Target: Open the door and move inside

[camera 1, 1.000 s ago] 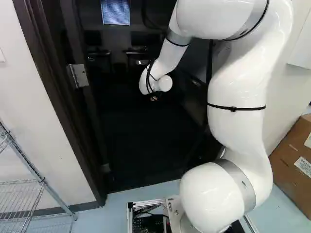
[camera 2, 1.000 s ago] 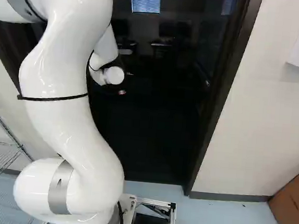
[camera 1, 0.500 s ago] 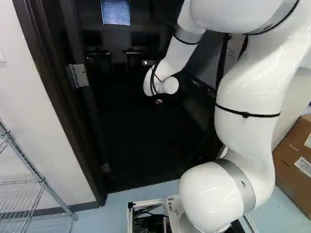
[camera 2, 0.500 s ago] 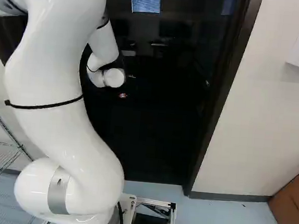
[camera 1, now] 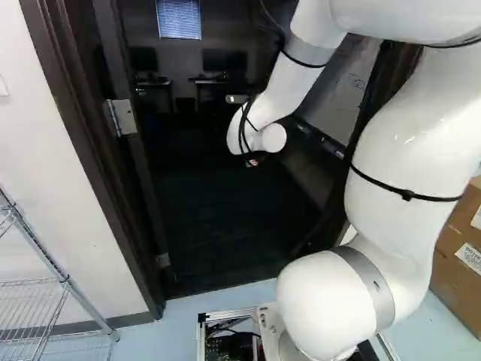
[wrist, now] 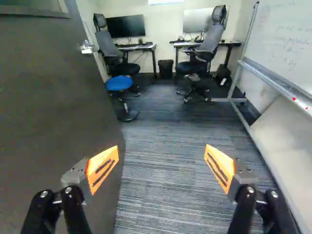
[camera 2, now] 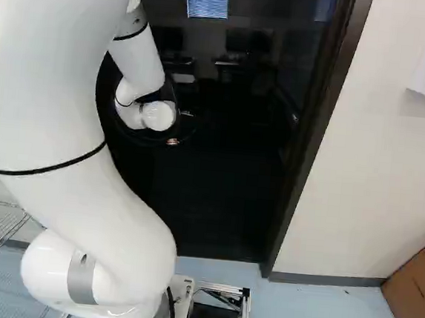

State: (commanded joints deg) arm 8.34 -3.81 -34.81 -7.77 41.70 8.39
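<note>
In the left base view, the gripper [camera 1: 254,161] hangs small and dark below the white wrist, within the doorway [camera 1: 210,226]. The wrist view shows the gripper [wrist: 162,155] open, its orange pads wide apart with nothing between them. A dark door [wrist: 53,107] stands swung inward beside one finger, which overlaps its face in that view; whether they touch, I cannot tell. Its silver handle [wrist: 87,47] is near the door's far edge, ahead of that finger. A hinge [camera 1: 122,117] shows on the frame at the left of the left base view.
Dark door frame [camera 2: 315,138] flanks the doorway. Inside, a blue stool [wrist: 118,83], office chairs [wrist: 207,41], desks and a bin [wrist: 165,68] stand ahead; a whiteboard [wrist: 287,44] stands opposite the door. Outside are a wire shelf [camera 1: 34,301] and a cardboard box [camera 1: 460,244].
The upper arm has leaned rightward in the left base view and leftward in the right one. In the left base view, the wrist and gripper have shifted slightly right and lower. The base has not moved.
</note>
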